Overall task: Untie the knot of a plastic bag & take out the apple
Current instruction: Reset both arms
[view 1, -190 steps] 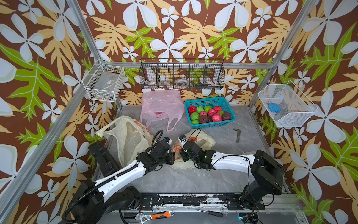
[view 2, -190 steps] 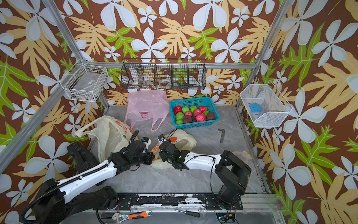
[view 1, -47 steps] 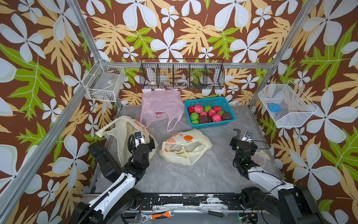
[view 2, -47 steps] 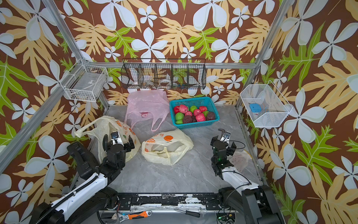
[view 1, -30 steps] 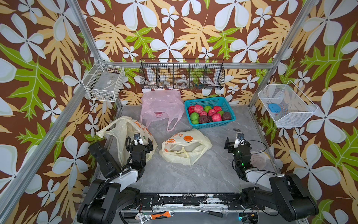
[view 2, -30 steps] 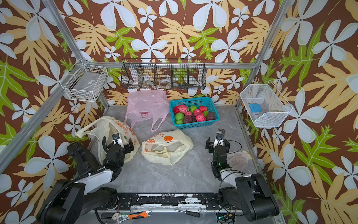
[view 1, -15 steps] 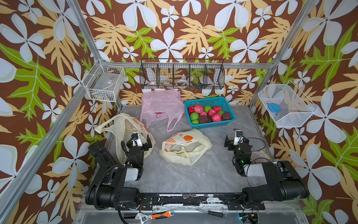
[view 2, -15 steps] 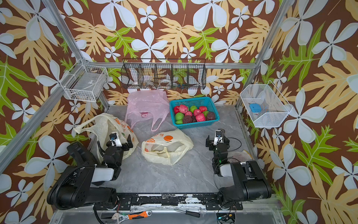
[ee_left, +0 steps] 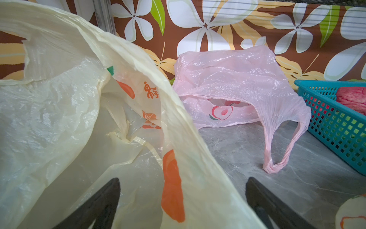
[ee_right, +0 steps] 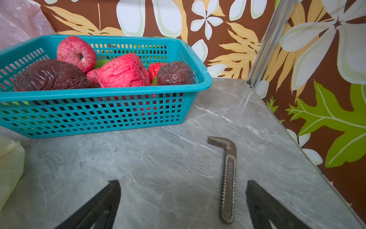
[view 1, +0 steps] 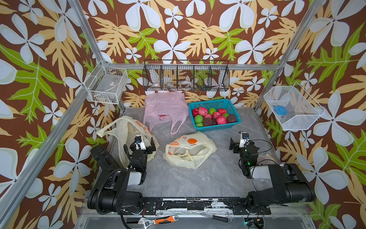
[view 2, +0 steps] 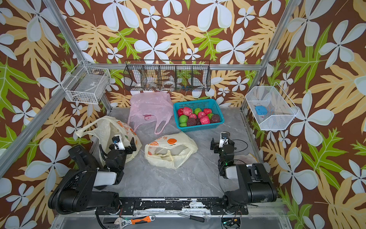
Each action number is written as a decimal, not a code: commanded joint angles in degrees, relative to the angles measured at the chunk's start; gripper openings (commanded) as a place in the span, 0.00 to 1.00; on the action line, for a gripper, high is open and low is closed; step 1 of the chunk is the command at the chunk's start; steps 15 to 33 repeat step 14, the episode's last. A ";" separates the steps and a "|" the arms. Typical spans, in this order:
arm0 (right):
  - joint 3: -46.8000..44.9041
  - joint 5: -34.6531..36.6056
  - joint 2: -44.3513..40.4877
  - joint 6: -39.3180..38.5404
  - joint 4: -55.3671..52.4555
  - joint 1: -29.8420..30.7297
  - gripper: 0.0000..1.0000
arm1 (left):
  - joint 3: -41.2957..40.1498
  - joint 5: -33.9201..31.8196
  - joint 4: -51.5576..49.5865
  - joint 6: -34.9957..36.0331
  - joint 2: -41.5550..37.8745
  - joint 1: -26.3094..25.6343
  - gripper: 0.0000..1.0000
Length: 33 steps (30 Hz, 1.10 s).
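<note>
- The left claw (view 1: pixel 144 146) has its jaws spread wide apart and is clamped on nothing. In the left wrist view, a fold of the second cream bag (ee_left: pixel 59 119) billows up right in front of it.
- That second cream bag sits at the left edge of the table (ee_right: pixel 158 158), slumped open.
- The right claw (view 1: pixel 240 145) is also spread wide and empty, above bare table on the right side.
- A toothed wrench jaw (ee_right: pixel 227 178) lies flat on the table just ahead of the right claw, untouched.
- The cream plastic bag (view 1: pixel 191 152), printed with oranges, lies crumpled mid-table between the two claws. It is well apart from both, and its handles lie slack on the near side.
- A pink-red apple (view 1: pixel 203 111) sits on top of a heap of red, green and dark fruit in the teal basket (view 1: pixel 217 127). The basket is at the back of the table, right of centre.
- A pink bag (view 1: pixel 164 109) lies just left of the basket, against the back wall.
</note>
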 commanded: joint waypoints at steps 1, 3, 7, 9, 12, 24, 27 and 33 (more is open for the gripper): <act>0.20 -0.40 0.08 0.61 0.58 0.03 0.99 | 0.17 0.33 2.36 -0.23 0.03 0.09 1.00; 0.20 -0.39 0.10 0.61 0.60 0.09 0.99 | 0.17 0.36 2.47 -0.25 0.06 0.09 1.00; 0.19 -0.37 0.02 0.61 0.60 0.05 0.99 | 0.24 0.38 2.44 -0.11 0.16 0.04 1.00; 0.20 -0.44 0.06 0.61 0.60 0.01 0.99 | 0.49 0.42 2.08 -0.07 0.43 0.03 1.00; 0.19 -0.29 -0.03 0.61 0.69 0.04 0.99 | 0.47 0.60 2.06 -0.18 0.36 0.09 1.00; 0.20 -0.32 -0.03 0.61 0.70 0.09 0.99 | 0.28 0.54 2.17 -0.15 0.14 0.08 1.00; 0.20 -0.32 -0.03 0.61 0.70 0.09 0.99 | 0.28 0.54 2.17 -0.15 0.14 0.08 1.00; 0.20 -0.32 -0.03 0.61 0.70 0.09 0.99 | 0.28 0.54 2.17 -0.15 0.14 0.08 1.00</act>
